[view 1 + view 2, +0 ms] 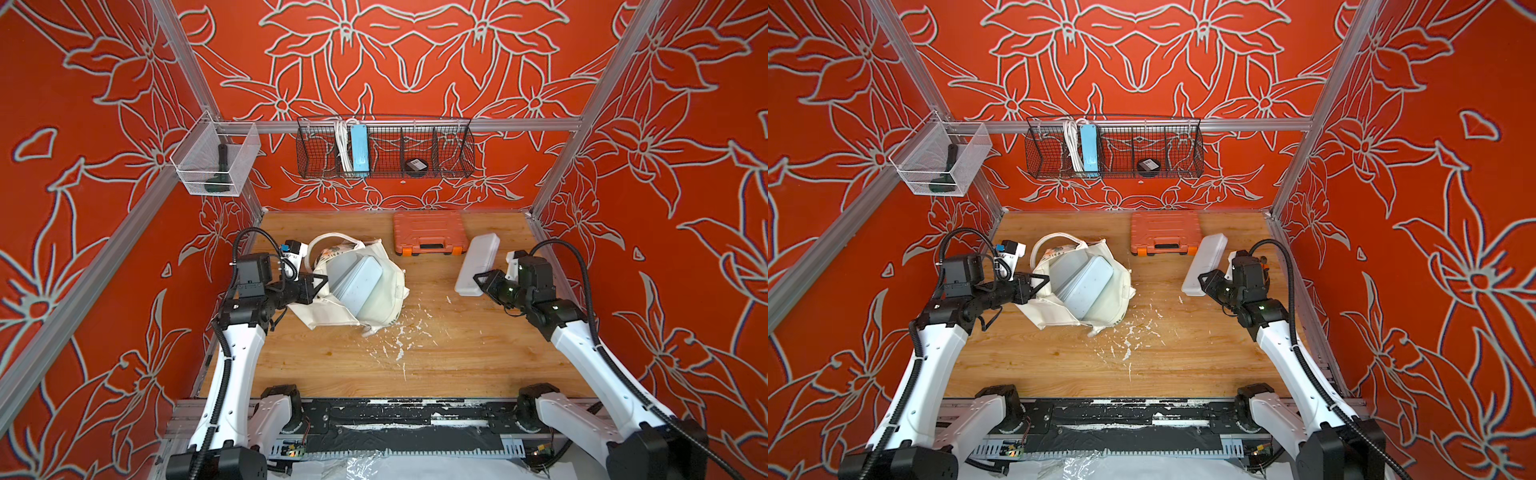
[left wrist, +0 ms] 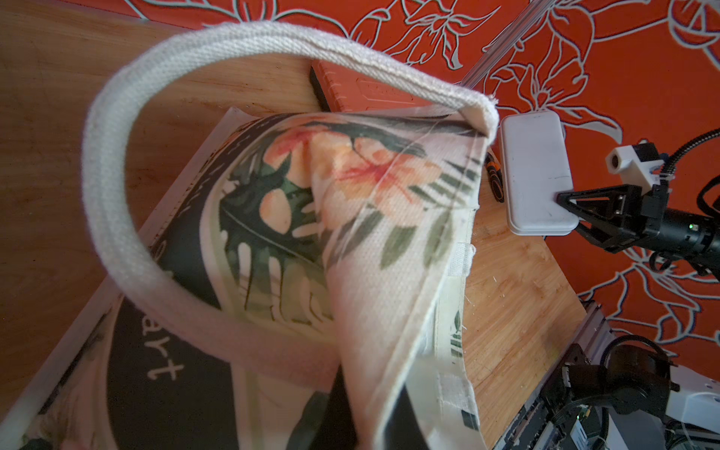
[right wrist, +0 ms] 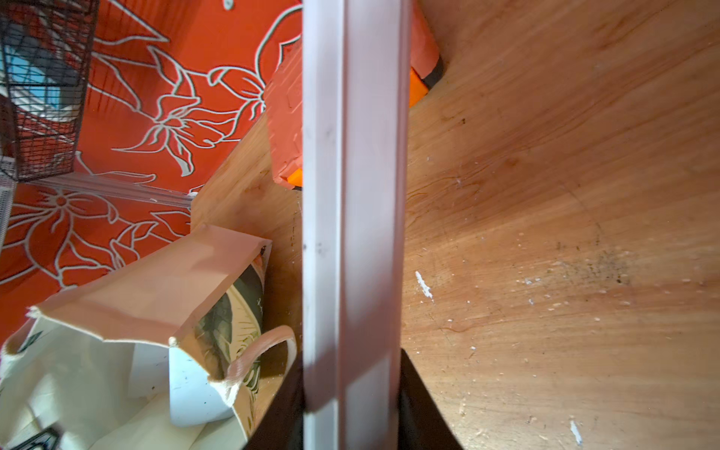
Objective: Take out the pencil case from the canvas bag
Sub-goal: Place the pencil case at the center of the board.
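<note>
The cream canvas bag [image 1: 386,286] [image 1: 1119,291] lies slumped on the left half of the wooden table, mouth open, with two pale blue-grey flat boxes [image 1: 357,282] showing inside. My left gripper [image 1: 318,286] [image 1: 1038,286] is shut on the bag's rim cloth; the left wrist view is filled with the printed face [image 2: 370,195] and a looped handle [image 2: 117,218]. The pencil case [image 1: 478,262] [image 1: 1204,262] [image 2: 535,175] [image 3: 350,195], long, white and hard, is outside the bag at the right. My right gripper [image 1: 478,277] [image 1: 1202,279] [image 3: 350,389] is shut on its near end.
An orange plastic tool case [image 1: 428,233] lies at the back of the table, just left of the pencil case's far end. A black wire basket [image 1: 384,147] and a white mesh bin [image 1: 216,164] hang on the walls. White flecks [image 1: 399,345] dot the table's middle.
</note>
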{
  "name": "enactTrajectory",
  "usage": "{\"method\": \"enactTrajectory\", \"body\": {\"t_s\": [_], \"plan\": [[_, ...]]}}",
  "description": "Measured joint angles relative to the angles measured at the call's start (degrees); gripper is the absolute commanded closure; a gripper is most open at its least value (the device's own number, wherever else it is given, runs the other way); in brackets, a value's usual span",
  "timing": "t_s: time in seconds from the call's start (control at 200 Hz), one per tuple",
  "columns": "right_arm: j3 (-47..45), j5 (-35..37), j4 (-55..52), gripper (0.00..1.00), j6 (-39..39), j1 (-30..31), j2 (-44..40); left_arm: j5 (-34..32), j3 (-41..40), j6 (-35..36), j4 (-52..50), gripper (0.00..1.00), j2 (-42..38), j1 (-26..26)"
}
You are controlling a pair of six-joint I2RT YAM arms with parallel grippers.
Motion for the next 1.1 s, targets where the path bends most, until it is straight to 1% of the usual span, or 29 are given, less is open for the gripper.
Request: {"method": "enactTrajectory", "body": {"t_s": [0.27, 0.54, 0.956, 1.096], "plan": [[-3.34, -0.83, 2.16, 0.68, 0.81, -4.92, 3.61, 0.0, 0.0, 0.0, -0.02, 1.0, 0.0, 0.0], [-5.09, -1.27, 5.6, 0.69, 3.1, -8.57, 5.07, 0.02, 0.0, -0.02, -0.02, 1.0, 0.07, 0.02], [-5.11, -1.49, 9.81, 0.69, 8.09, -9.49, 9.53, 0.02, 0.0, -0.02, -0.02, 1.0, 0.15, 0.0], [-4.76, -1.49, 11.43, 0.71, 10.45, -9.49, 12.61, 0.04, 0.0, -0.02, 0.0, 1.0, 0.22, 0.02]]}}
